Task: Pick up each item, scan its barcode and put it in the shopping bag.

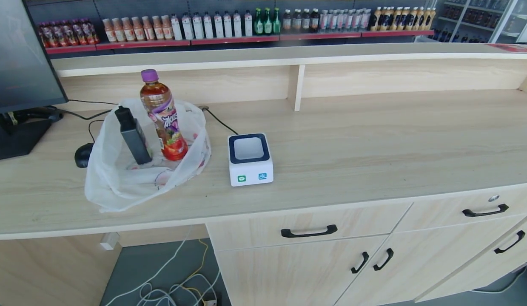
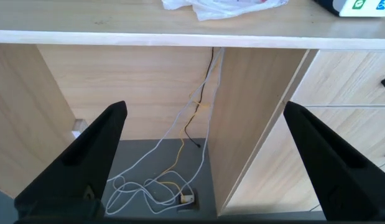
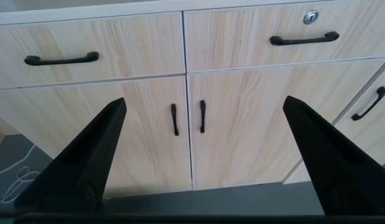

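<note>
a crinkled, translucent white plastic shopping bag (image 1: 118, 187) is lying open on the pale wood-grain surface (image 1: 374, 140), toward the robot's left. inside it a clear plastic bottle of amber tea with a purple cap (image 1: 163, 119) is standing nearly upright, its long axis vertical, cap pointing up and tilting slightly left. just to its left a slim dark grey rectangular container with a black top (image 1: 133, 136) is also standing on end, leaning the same way (its material is hard to tell). a white boxy scanner with a dark-rimmed square window (image 1: 250, 159) is sitting just right of the bag, window facing up. the left jaws are hanging wide open in front of the surface's edge, holding nothing. the right jaws are gaping equally wide and empty before pale wooden drawers (image 3: 117, 43).
</note>
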Motion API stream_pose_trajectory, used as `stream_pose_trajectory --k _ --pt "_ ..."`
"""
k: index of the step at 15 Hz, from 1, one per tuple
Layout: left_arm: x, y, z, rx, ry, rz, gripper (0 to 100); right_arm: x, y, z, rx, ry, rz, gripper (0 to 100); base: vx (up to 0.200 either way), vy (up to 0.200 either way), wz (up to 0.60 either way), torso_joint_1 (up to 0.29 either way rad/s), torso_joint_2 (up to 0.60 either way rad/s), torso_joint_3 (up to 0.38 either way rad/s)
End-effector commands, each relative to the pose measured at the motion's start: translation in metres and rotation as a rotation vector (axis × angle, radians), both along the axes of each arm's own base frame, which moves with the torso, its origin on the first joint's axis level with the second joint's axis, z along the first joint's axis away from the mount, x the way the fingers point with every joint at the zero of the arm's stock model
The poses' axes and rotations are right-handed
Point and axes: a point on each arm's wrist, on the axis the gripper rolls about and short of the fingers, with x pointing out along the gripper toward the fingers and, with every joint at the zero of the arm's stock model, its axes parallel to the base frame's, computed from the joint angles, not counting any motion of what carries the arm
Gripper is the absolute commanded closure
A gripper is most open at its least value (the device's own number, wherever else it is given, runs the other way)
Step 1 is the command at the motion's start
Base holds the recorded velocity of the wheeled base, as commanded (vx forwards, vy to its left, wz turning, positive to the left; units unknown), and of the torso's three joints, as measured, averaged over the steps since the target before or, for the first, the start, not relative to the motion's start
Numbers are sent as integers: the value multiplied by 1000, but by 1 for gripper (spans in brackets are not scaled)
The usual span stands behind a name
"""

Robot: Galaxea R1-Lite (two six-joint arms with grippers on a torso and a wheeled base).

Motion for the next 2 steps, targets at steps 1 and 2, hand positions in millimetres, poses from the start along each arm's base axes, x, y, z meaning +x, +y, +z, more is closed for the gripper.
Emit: stream_pose_trajectory --k 1,2 --pt "0 0 0 0 -1 0 0 0 0 0 0 2 -1 0 0 0 0 0 0 0" --pt "0 0 0 0 -1 1 0 0 0 0 -5 2 -1 0 0 0 0 0 0 0"
